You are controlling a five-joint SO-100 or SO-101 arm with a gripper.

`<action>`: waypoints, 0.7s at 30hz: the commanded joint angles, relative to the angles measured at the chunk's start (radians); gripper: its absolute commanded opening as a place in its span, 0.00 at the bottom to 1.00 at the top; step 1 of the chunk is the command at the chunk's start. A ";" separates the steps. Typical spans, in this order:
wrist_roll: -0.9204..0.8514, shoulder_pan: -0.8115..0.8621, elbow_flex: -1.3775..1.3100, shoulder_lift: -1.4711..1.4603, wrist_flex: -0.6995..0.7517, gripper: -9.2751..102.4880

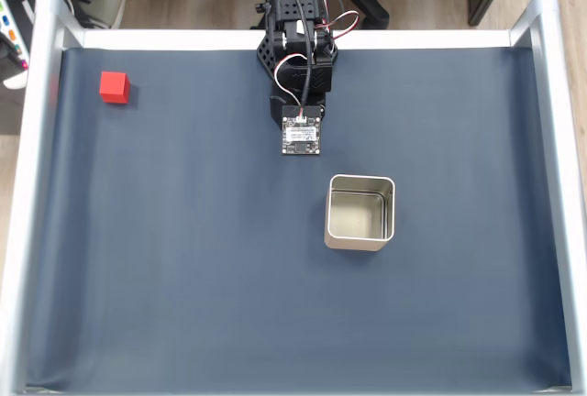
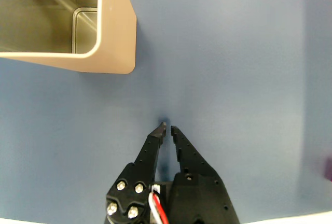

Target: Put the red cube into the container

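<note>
In the fixed view the red cube [image 1: 115, 87] lies on the dark blue mat near the far left corner. The container [image 1: 353, 241], a square silvery tin, stands open and empty right of the mat's middle. The black arm [image 1: 299, 57] is folded at the top centre, its wrist camera board [image 1: 301, 136] pointing down between cube and tin, nearer the tin. In the wrist view my gripper [image 2: 167, 126] is shut, its tips almost touching with nothing between them, just above the mat. The container's corner [image 2: 111, 32] shows at the upper left, apart from the fingertips.
Raised silvery rails [image 1: 32, 185] frame the mat on the left, right and far sides. Wires [image 1: 321, 29] loop around the arm's upper part. Bare mat [image 1: 183, 277] stretches across the near half of the fixed view.
</note>
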 commanded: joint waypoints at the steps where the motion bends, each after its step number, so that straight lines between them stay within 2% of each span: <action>1: -0.023 0.017 -0.006 -0.006 0.005 0.08; 19: -0.032 0.035 -0.006 -0.006 0.008 0.08; 21: -0.017 0.035 -0.006 -0.006 -0.032 0.08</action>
